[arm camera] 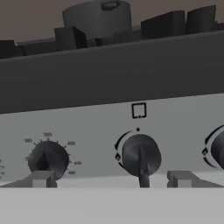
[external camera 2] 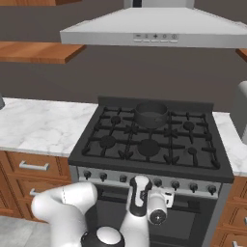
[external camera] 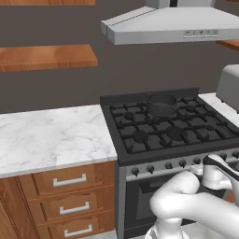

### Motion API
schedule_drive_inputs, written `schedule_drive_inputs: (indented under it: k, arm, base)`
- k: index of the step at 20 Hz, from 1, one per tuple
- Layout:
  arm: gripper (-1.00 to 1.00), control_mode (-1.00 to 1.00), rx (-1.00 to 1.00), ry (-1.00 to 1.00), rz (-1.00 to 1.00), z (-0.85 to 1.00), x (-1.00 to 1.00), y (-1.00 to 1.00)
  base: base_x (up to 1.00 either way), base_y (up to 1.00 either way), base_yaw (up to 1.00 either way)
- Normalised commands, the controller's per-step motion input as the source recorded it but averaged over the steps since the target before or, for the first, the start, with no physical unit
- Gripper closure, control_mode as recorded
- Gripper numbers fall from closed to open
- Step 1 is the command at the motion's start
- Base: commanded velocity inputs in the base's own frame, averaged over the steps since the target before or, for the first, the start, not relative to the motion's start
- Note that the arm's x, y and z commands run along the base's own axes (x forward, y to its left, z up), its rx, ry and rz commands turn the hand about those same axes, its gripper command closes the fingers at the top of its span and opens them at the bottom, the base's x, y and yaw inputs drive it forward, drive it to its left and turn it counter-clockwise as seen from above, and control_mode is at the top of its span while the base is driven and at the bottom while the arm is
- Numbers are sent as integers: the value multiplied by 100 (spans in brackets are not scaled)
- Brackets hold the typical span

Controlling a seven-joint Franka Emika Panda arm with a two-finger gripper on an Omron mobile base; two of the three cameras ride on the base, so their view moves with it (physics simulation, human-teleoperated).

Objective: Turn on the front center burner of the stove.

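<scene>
The black stove (external camera: 154, 140) (external camera 2: 144, 164) fills the middle of both base views. Its front center burner (external camera: 176, 134) (external camera 2: 148, 147) is the widest dark cap and shows no flame. My gripper (arm camera: 112, 178) (external camera 2: 140, 182) is held right up at the silver knob strip (arm camera: 87, 127) and is open. Its fingertips (arm camera: 41, 178) stand wide apart, and a black knob (arm camera: 140, 155) lies just above the gap between them, a little right of middle, untouched. That knob's pointer hangs straight down. In the left base view my hand (external camera: 217, 170) sits in front of the knob row.
A small grey pot (external camera: 161, 105) (external camera 2: 151, 114) stands on the back centre grate. A numbered dial (arm camera: 47, 159) lies left of the centred knob, and another knob (arm camera: 218, 148) right of it. A marble counter (external camera: 46, 135) over wooden drawers (external camera: 70, 179) lies left; the grey hood (external camera 2: 154, 29) hangs above.
</scene>
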Motion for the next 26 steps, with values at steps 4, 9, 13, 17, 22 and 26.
schedule_drive_inputs:
  k: [4,9,13,17,22,26]
  arm:
    - [-100,-100,2,0,0,-4,16,-15]
    - [-100,-100,4,0,0,0,19,-14]
    - [-100,-100,2,0,0,-10,13,-4]
    - [-100,-100,1,0,0,-19,14,0]
    - [-100,-100,2,0,0,-18,15,-1]
    - [-100,-100,2,0,0,-14,16,-4]
  base:
    - [0,0,0]
    - [0,0,0]
    - [0,0,0]
    - [0,0,0]
    - [0,0,0]
    - [0,0,0]
